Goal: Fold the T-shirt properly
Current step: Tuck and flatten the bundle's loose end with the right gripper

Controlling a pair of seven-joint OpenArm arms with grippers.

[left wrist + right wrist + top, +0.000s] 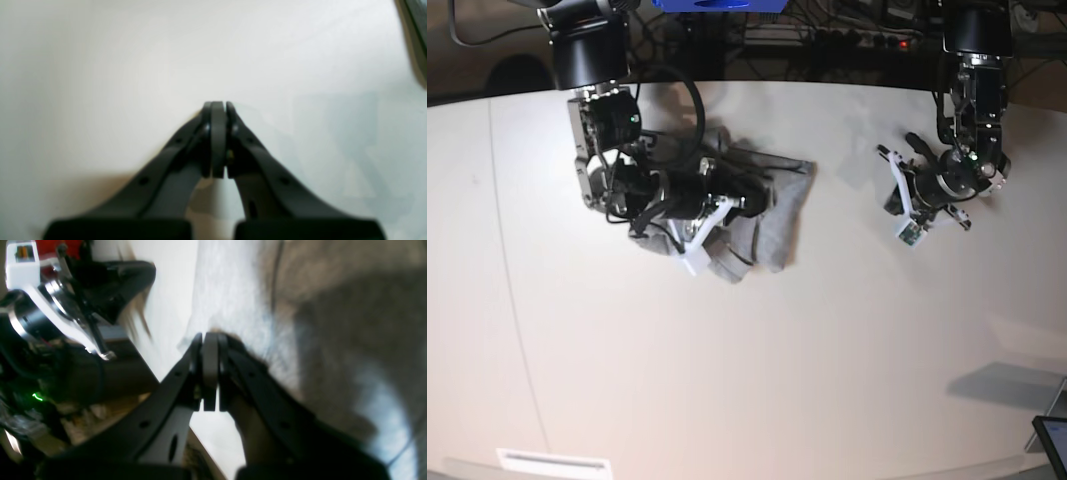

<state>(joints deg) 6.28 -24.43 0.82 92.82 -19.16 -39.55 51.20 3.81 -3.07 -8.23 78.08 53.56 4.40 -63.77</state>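
Observation:
The grey T-shirt (777,230) lies crumpled in a heap on the white table (747,380), left of centre in the base view. My right gripper (765,196) reaches across above the heap. In the right wrist view the right gripper (210,336) is shut, its tips right at the edge of the T-shirt (233,290); whether cloth is pinched between them does not show. My left gripper (893,203) hovers over bare table well to the right of the shirt. In the left wrist view the left gripper (217,104) is shut, with nothing between its fingers.
Cables and a power strip (847,40) run behind the table's far edge. A dark screen (1053,442) pokes in at the near right corner, and a white label (553,463) sits at the front edge. A dark blurred shape (417,40) borders the left wrist view.

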